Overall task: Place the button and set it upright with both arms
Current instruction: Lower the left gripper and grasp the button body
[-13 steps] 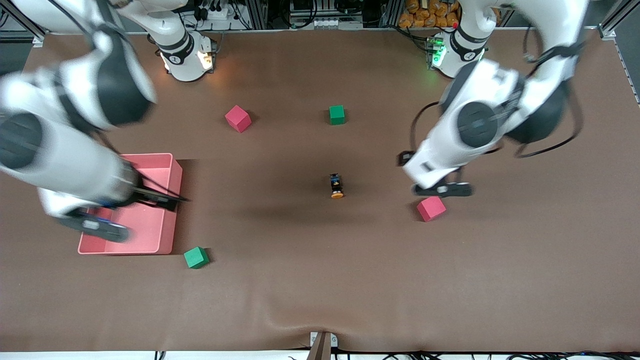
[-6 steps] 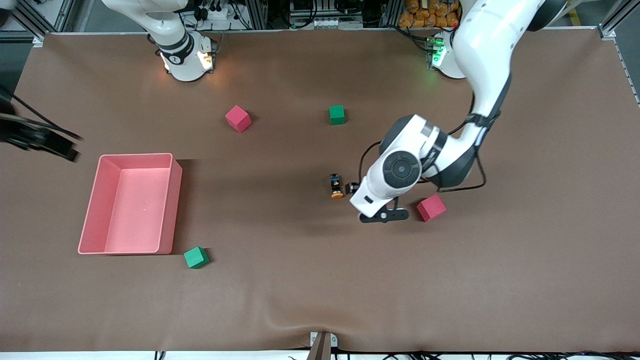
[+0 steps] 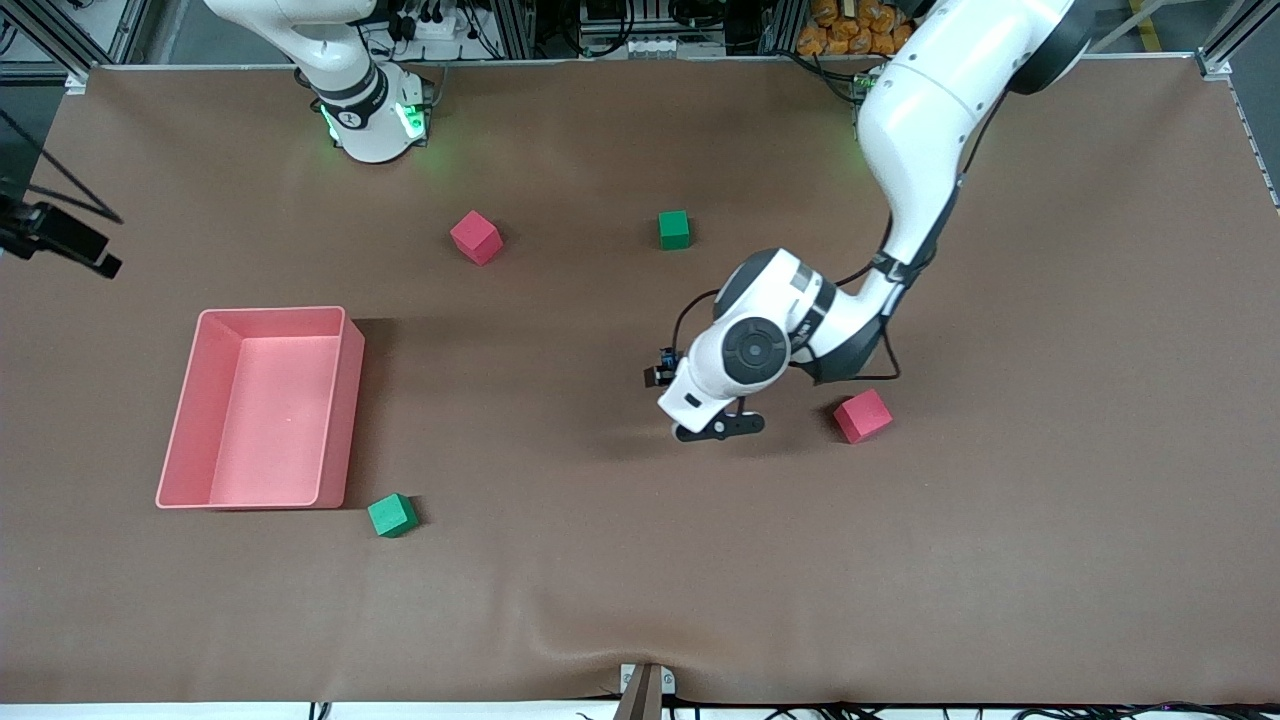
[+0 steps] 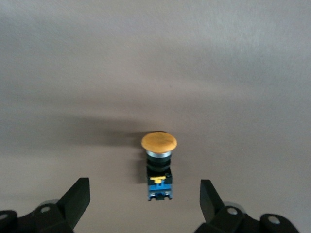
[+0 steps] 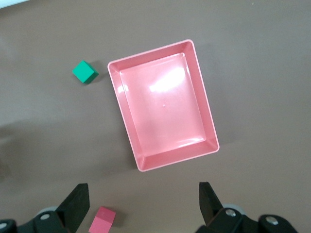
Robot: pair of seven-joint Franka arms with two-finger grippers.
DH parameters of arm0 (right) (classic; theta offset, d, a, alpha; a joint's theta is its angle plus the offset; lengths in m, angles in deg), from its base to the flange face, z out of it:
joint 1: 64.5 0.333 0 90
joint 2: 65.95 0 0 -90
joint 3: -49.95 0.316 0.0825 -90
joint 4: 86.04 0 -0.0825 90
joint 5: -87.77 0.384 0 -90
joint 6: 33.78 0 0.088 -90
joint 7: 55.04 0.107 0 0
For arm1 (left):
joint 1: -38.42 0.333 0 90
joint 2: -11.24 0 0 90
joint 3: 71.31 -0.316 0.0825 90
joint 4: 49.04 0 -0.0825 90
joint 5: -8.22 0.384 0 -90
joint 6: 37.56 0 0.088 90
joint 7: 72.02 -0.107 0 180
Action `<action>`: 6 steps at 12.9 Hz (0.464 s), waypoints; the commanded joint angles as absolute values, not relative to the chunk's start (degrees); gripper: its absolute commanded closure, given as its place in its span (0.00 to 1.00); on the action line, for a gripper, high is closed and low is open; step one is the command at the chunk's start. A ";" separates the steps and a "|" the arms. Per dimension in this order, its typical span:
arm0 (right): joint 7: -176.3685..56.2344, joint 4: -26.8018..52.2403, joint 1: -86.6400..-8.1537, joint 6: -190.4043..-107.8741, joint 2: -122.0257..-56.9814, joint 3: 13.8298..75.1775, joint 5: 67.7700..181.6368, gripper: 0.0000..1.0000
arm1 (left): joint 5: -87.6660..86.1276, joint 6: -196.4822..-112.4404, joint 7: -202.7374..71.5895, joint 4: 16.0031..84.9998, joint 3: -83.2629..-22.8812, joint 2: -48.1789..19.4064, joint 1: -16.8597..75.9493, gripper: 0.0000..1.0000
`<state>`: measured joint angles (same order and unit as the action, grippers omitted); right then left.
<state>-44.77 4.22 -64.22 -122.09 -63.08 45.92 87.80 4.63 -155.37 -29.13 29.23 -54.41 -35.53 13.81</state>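
Note:
The button [image 4: 159, 167] lies on its side on the brown table, with its orange cap [image 4: 159, 141] at one end and its black-and-blue body at the other. My left gripper [image 4: 145, 194] is open and low over it, its fingers still above the body, not touching. In the front view the left hand covers most of the button [image 3: 667, 356] at the table's middle, and my left gripper [image 3: 672, 377] is still above it. My right gripper [image 5: 143, 196] is open and empty, high over the table beside the pink tray. A black part of that hand shows at the front view's edge [image 3: 65, 245].
A pink tray [image 3: 340, 400] stands toward the right arm's end and also shows in the right wrist view [image 5: 146, 162]. Red cubes [image 3: 476, 237] [image 3: 863, 415] and green cubes [image 3: 674, 229] [image 3: 391, 515] lie scattered. The right wrist view shows a green cube [image 5: 84, 72] and a red cube [image 5: 102, 221].
My left arm has swung in from the red cube to over the button and lowered toward it. My right arm has left the tray and risen toward the table's edge.

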 commanded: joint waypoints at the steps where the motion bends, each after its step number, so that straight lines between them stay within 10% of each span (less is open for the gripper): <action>1: -45.45 7.22 -64.05 -122.99 -60.85 45.65 88.39 0.00 | 3.65 -157.08 -28.34 27.43 -54.88 -38.85 12.06 0.00; 6: -53.98 3.26 -64.06 -122.90 -62.61 45.82 86.54 0.00 | 3.65 -157.18 -28.43 28.04 -54.96 -41.05 10.03 0.09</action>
<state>-51.38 4.65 -64.12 -123.15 -62.17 45.97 87.53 4.57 -157.09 -29.00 29.13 -54.43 -40.00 10.81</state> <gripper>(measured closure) 0.000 0.044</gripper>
